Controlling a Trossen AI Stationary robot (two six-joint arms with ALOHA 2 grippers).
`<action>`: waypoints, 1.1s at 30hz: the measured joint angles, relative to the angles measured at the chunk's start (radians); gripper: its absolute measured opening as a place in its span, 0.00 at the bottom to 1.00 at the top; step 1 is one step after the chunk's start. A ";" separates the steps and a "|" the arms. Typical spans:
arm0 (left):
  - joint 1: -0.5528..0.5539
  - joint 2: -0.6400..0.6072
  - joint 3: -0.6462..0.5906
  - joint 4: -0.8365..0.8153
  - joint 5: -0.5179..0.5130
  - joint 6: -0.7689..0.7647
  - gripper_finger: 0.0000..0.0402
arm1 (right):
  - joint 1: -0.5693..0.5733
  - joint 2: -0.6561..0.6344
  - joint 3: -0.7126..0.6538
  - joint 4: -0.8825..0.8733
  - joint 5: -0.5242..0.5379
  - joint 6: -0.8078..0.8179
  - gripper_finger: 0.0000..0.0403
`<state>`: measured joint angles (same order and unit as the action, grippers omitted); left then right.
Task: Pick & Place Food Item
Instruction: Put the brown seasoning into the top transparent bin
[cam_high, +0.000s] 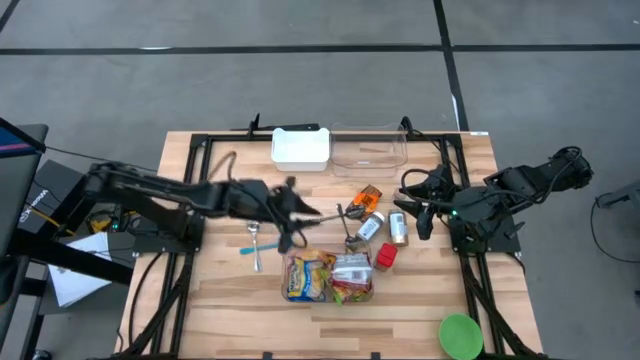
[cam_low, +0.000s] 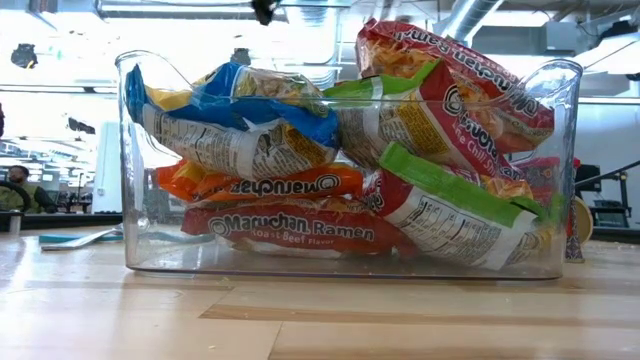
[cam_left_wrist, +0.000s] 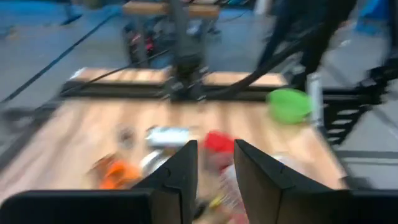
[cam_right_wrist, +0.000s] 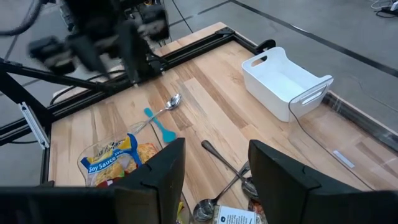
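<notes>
- A clear bin stands near the front of the desk, packed with ramen packets; red, orange, blue and green-striped wrappers press against its walls.
- Just behind the bin lie small items: a red block, two small cans, an orange packet and metal spoons.
- A blue-handled spoon lies just left of the bin.
- At the back edge sit a white tub and an empty clear container side by side.
- A green round lid rests at the front right corner.
- The left gripper reaches in from the left, held high over the desk's middle beside the blue-handled spoon; its fingers are parted and hold nothing.
- The right gripper sits at the right side near the cans, angled toward the centre; its fingers are partly open and empty.
</notes>
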<state>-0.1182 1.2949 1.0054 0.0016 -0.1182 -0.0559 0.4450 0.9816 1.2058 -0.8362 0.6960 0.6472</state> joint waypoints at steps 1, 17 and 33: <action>0.017 -0.024 0.000 -0.030 -0.009 0.000 0.26 | 0.000 0.000 0.000 0.000 0.000 0.000 0.42; 0.191 -0.215 0.000 -0.143 -0.015 0.092 0.30 | -0.010 0.000 0.000 0.057 0.077 0.021 0.42; 0.183 -0.228 0.000 -0.098 -0.085 0.014 0.27 | -0.046 -0.001 0.000 0.016 0.133 0.193 0.43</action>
<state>0.0647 1.0664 1.0058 -0.0961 -0.2034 -0.0416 0.3994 0.9806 1.2058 -0.8205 0.8286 0.8406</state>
